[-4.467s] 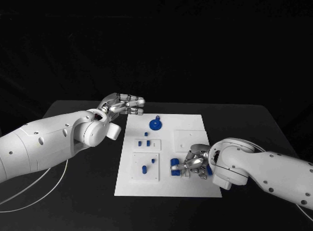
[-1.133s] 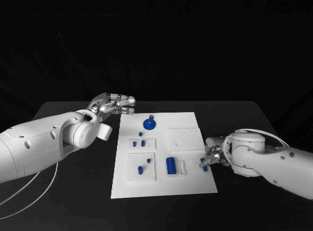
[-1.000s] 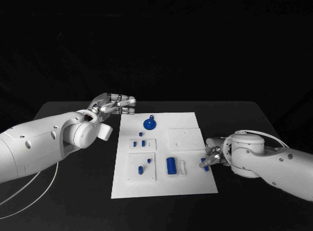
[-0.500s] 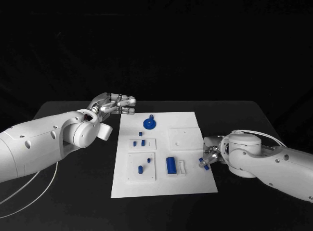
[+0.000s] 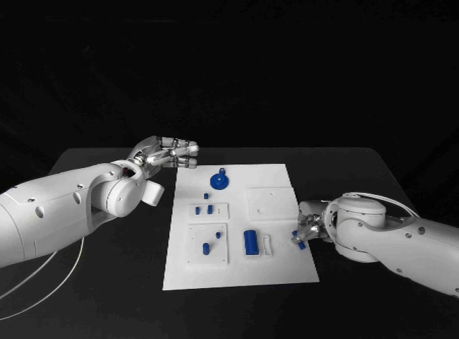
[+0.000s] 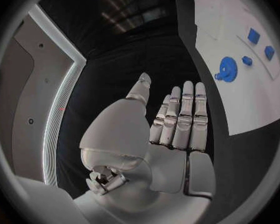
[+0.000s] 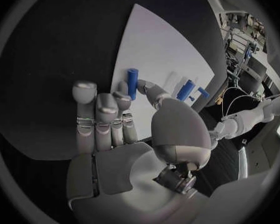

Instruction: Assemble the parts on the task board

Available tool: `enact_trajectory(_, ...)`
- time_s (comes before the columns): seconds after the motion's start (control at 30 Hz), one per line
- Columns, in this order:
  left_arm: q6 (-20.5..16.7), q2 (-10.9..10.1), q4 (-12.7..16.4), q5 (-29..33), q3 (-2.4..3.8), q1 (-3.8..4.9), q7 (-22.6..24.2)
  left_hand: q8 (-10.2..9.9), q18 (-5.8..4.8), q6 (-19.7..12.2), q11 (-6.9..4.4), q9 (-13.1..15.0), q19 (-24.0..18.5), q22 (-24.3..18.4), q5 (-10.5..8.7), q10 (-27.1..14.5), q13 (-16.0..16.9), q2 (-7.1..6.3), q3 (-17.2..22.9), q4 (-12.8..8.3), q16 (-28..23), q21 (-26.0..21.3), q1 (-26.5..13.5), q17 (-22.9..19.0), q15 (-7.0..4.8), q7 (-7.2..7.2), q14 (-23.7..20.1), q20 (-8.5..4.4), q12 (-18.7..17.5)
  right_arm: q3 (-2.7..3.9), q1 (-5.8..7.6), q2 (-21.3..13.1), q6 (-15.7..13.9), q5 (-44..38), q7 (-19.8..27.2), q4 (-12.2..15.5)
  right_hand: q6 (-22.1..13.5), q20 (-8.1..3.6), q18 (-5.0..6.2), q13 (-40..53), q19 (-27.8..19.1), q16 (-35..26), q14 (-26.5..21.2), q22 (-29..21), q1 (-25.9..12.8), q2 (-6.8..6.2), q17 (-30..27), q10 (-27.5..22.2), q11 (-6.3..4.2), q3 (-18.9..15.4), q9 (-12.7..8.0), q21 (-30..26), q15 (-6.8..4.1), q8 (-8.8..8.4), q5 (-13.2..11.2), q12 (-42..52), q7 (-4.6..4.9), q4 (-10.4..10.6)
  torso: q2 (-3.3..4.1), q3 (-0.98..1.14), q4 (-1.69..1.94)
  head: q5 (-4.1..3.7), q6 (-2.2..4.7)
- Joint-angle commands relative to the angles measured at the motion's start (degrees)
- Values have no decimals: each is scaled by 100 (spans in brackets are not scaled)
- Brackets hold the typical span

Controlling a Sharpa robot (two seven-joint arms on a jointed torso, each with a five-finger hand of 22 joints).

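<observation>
Pinched between thumb and a fingertip of the right hand (image 5: 309, 229): a small blue peg (image 7: 133, 83), upright in the right wrist view, its lower end on or just above the task board (image 5: 280, 272) — cannot tell which. Held right at the board's right edge, with the remaining fingers (image 7: 96, 115) bent and side by side over bare black table (image 5: 382, 169) beside that edge. Seen from the head view as a blue sliver at the fingertips, level with the blue cylinder (image 5: 251, 241) lying in the lower middle of the board, well apart from it.

Extended side by side and holding nothing: the fingers (image 6: 180, 117) of the left hand (image 5: 171, 152), raised beyond the board's far left corner. Open dark table on that side, no parts under the palm. Nearest piece to it, the round blue gear-like part (image 5: 219, 182) at the top of the board, near but not touching.

Down the left half of the board, two white insert plates: a small one (image 5: 210, 210) carrying two blue pieces, a larger one (image 5: 208, 246) carrying two more. Right half mostly bare white, with a plain square plate (image 5: 270, 200). Wide free table on both long sides.
</observation>
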Motion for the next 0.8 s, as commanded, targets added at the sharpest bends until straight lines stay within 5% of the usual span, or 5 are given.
enact_trajectory(0.03,88,1,18,-19,4,2,6,-35,2,-50,-13,-5,-28,-6,-27,-37,8,-46,11,37,-22,-35,0,2,4,5,-25,-5,25,-79,-99,-31,-35,442,-513,-140,73,16,65,-2,269,-14,-1,-2,6,51,-1,29,-38,965,-4382,14,-28,-25,-461,-5,-15,-760,-2,-3,-4,0,-8)
enact_trajectory(0.3,105,-11,18,-18,4,2,-19,-40,1,-99,-10,-8,-28,-6,-27,-41,8,-49,11,38,-22,-35,0,2,5,10,-23,-4,23,-42,-95,-102,-203,804,-439,-201,100,10,56,-3,283,-2,5,7,44,58,5,44,-46,701,-4377,68,-32,-25,-639,3,-39,-661,0,7,-2,2,-32)
enact_trajectory(0.5,118,-16,21,-15,4,2,-34,-40,1,-99,-10,-8,-28,-6,-27,-41,8,-49,11,38,-22,-35,0,2,5,10,-23,-4,23,73,-77,-192,-359,1332,-382,-133,107,1,57,3,286,13,6,1,76,66,17,50,-54,412,-4380,95,-42,-25,-741,11,-56,-566,1,2,-3,7,-34)
enact_trajectory(0.63,128,-15,23,-13,4,3,-38,-38,2,-110,-11,-8,-26,-5,-24,-45,8,-45,14,41,-22,-37,5,4,4,12,-22,-5,23,147,-34,-246,-449,1852,-302,-21,111,0,57,0,284,2,5,-21,68,86,9,58,-57,80,-4383,78,-43,-25,-1147,9,-87,-419,-2,-2,-4,6,-26)
enact_trajectory(0.8,172,-19,38,-7,4,3,-50,-37,2,-115,-11,-7,-24,-5,-28,-49,8,-44,10,51,-22,-37,-5,5,5,13,-22,-5,23,190,49,-299,-476,2446,-234,145,110,-7,53,-10,286,-3,6,-47,144,98,12,51,-61,-219,-4391,85,-49,-25,-1132,-10,-96,-266,0,-2,10,8,-31)
